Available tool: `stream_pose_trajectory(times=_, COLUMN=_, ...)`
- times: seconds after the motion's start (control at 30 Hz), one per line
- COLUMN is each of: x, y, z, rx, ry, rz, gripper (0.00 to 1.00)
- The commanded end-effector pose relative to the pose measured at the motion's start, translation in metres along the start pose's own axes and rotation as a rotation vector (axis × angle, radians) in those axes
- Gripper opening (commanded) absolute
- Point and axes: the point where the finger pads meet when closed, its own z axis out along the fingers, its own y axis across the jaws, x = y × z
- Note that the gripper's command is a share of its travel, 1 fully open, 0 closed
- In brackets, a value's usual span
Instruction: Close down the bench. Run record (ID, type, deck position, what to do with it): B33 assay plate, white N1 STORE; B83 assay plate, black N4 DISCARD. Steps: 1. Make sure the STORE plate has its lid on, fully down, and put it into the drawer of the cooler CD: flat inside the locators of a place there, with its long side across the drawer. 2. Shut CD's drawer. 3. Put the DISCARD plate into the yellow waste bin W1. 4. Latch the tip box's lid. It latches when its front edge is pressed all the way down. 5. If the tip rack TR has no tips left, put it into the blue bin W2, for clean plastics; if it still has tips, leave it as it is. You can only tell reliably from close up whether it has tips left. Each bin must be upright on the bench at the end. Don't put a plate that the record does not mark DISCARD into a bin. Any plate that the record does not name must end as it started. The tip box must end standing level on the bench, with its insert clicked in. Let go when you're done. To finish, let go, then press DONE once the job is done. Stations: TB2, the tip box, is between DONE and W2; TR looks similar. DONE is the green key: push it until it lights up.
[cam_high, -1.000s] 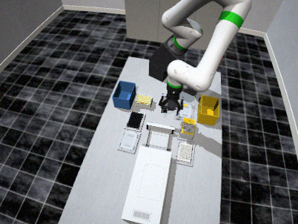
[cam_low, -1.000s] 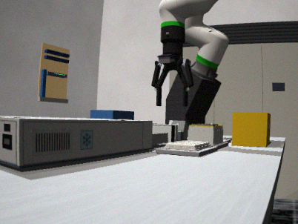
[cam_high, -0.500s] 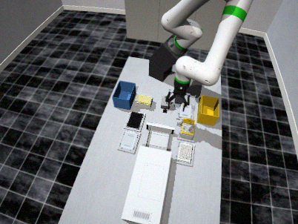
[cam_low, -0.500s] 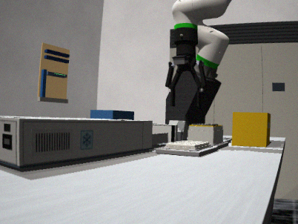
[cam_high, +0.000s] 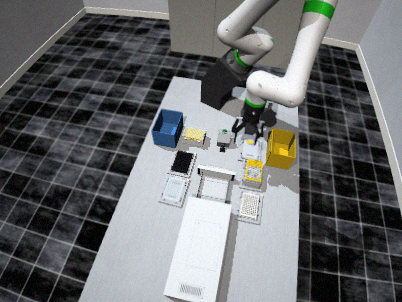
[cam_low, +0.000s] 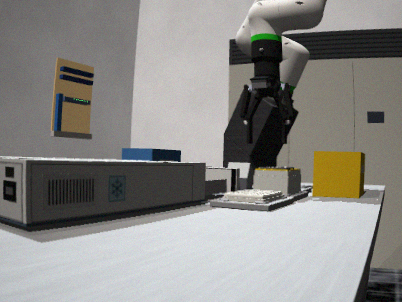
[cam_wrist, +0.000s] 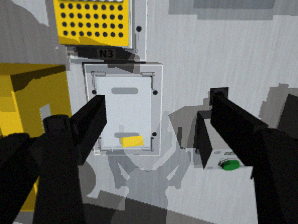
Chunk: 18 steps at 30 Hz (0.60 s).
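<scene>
My gripper (cam_high: 250, 129) hangs open and empty above the bench, between the green DONE key (cam_high: 224, 130) and the yellow bin W1 (cam_high: 281, 148). In the wrist view my gripper (cam_wrist: 158, 109) is above a flat white lid-like piece with a yellow mark (cam_wrist: 125, 114), which lies in a nest (cam_high: 250, 149). The white plate without a lid (cam_high: 249, 204) shows its wells at the front right. The black plate (cam_high: 182, 162) sits left of the cooler's open drawer (cam_high: 216, 184). A yellow tip holder (cam_high: 254, 170) stands next to W1, and another (cam_high: 194, 134) stands beside the blue bin W2 (cam_high: 167, 128).
The long white cooler (cam_high: 200, 250) fills the front middle of the bench. Another white plate (cam_high: 175, 190) lies in front of the black one. A dark block (cam_high: 220, 85) stands behind the arm. W1 (cam_wrist: 30, 115) and the DONE key (cam_wrist: 230, 164) flank my fingers.
</scene>
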Motion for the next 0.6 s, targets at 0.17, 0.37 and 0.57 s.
stream_pose_trajectory(times=0.17, x=-0.018, y=-0.018, z=-0.002, rx=-0.002, ry=0.002, rz=0.0, gripper=0.7)
stream_pose_trajectory(times=0.37, x=-0.036, y=-0.034, z=-0.002, rx=-0.002, ry=0.002, rz=0.0, gripper=0.7)
stream_pose_trajectory(times=0.57, x=-0.05, y=-0.047, z=-0.003, rx=-0.002, ry=0.002, rz=0.0, gripper=0.7)
